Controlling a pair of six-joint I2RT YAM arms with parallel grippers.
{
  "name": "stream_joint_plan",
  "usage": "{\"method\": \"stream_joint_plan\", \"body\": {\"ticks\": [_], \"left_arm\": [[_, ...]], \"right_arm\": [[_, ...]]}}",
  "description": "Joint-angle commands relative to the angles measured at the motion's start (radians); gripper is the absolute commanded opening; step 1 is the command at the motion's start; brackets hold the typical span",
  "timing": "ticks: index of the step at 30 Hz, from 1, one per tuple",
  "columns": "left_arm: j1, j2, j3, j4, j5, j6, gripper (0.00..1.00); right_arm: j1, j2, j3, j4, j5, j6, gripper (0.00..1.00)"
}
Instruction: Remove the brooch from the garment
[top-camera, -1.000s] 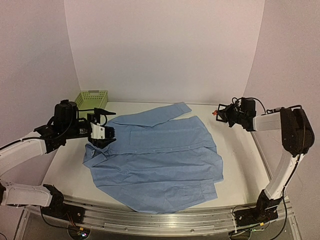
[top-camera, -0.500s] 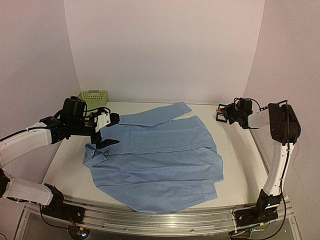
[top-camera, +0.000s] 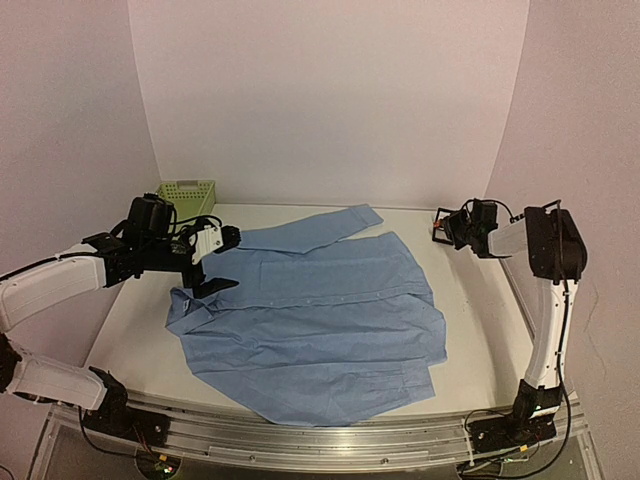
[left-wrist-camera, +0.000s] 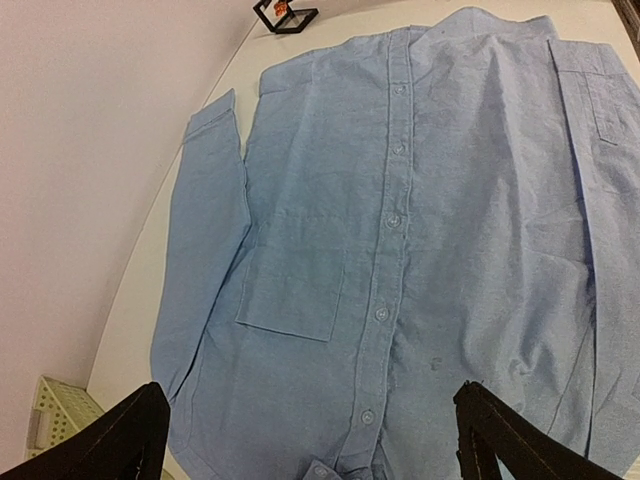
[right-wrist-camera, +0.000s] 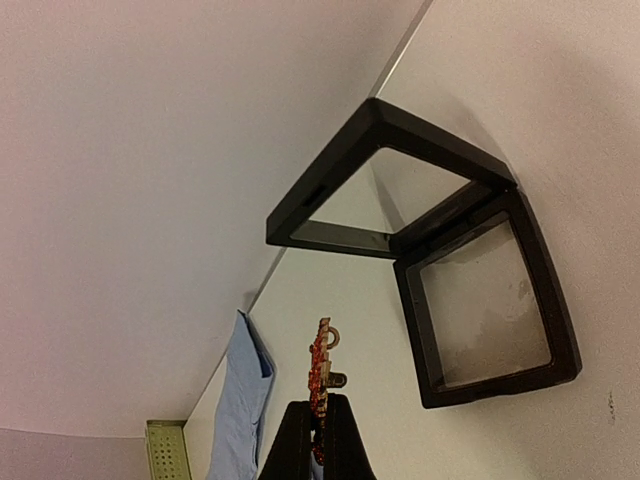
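The light blue shirt lies flat on the table and fills the left wrist view. My left gripper is open above the shirt's collar end, its jaws wide apart at the bottom corners of its own view. My right gripper is at the far right by the small black box. In the right wrist view it is shut on the orange-red and gold brooch, held edge-on just beside the open black box.
A green mesh basket stands at the back left, its corner also in the left wrist view. The box lid stands tilted open. White walls enclose the table on three sides.
The right gripper has moved with the brooch toward the black box at the far right. The left gripper sank a little and turned, then held still.
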Motion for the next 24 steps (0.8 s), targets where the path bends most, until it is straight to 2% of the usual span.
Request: {"method": "stream_joint_plan", "body": {"ticks": [1, 6, 24], "left_arm": [[-0.002, 0.004, 0.032, 0.038, -0.017, 0.006, 1.0], [-0.002, 0.004, 0.031, 0.045, -0.022, 0.017, 1.0], [-0.001, 0.03, 0.042, 0.078, -0.031, 0.035, 1.0]], "right_arm": [[-0.02, 0.001, 0.037, 0.031, 0.027, 0.009, 0.0], [-0.021, 0.005, 0.015, 0.021, 0.058, 0.026, 0.0], [-0.022, 0.078, 0.119, -0.067, 0.047, -0.021, 0.0]]}}
